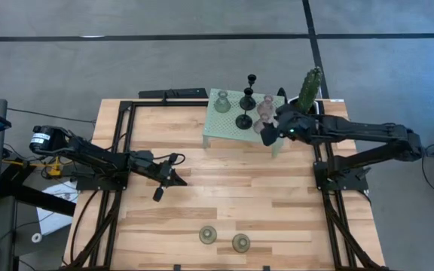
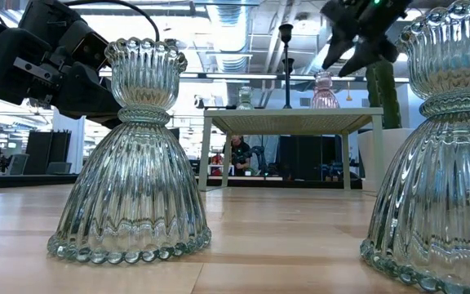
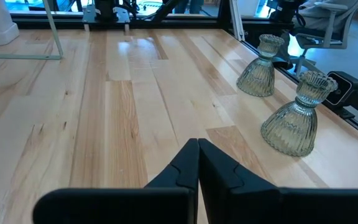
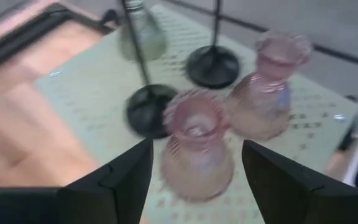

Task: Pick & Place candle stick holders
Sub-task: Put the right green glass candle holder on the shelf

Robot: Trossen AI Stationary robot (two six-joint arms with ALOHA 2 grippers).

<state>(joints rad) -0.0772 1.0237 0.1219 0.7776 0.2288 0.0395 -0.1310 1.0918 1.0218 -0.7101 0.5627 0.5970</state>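
- Candle holders, total count: seven.
- Pale green glass holders: three. Two stand upright on the table (image 1: pixel 224 192) near its front edge, side by side but apart: one (image 1: pixel 208 235) and the other (image 1: pixel 240 242). The third green holder (image 1: pixel 222 102) stands on the mint stand (image 1: pixel 221 129) at the back of the table.
- Pink glass holders: two, both upright on the stand, just beside each other. The nearer pink holder (image 4: pixel 196 146) stands free beyond and below the fingertips of the right gripper; the farther pink holder (image 4: pixel 267 87) stands behind it.
- Black thin-stemmed holders: two, both on the stand with round bases down: one (image 1: pixel 244 120) toward the stand's front, the other (image 1: pixel 249 100) behind it.
- Right gripper (image 1: pixel 268 129): positioned over the stand's right end, fingers partly open, above and clear of the nearer pink holder, gripping nothing.
- Left gripper (image 1: pixel 159 193): waiting over the table's left-centre, fingers pressed together, holding nothing.
- Cactus (image 1: pixel 310 86): one, standing at the back right, beside the stand.
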